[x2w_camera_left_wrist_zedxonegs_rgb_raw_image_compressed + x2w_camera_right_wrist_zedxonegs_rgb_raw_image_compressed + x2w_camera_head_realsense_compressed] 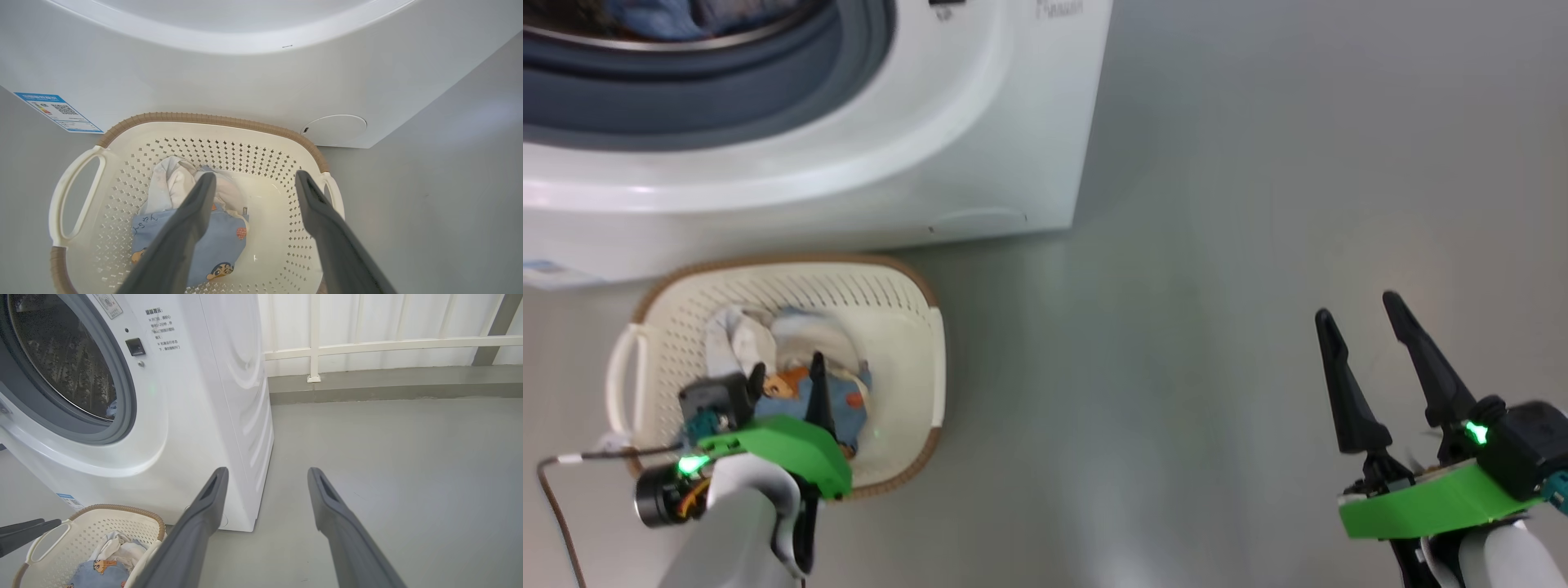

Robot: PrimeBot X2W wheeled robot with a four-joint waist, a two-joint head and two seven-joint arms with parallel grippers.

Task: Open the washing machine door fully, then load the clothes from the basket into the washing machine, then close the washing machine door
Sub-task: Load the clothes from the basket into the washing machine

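Left gripper (786, 371) is above the basket (903, 286), jaws apart with nothing between them. In the left wrist view the left gripper (255, 177) has one finger over the blue cloth and the other over the bare basket bottom; the tips don't touch fabric. Right gripper (1356, 306) is well off to the right over bare grey floor (1241, 212), jaws apart and empty; the right wrist view shows the same spread (267, 471). The clothes (220, 241) lie bunched at the bottom of the basket (204, 118), toward its left half: light blue fabric with cartoon faces in front and white cloth behind it. The basket sits on the floor just in front of the washing machine (980, 122), below and slightly right of the drum opening; whether it touches the front panel is unclear. On the washing machine (245, 81) front, a blue sticker (59, 112) is low left and a round hatch (335, 128) low right. Further up, the grey gasket (122, 388) rings an uncovered opening, with the steel drum (65, 363) visible inside. Some blue fabric (662, 20) lies in the drum. Behind the machine are a white railing (388, 345) and a wall.
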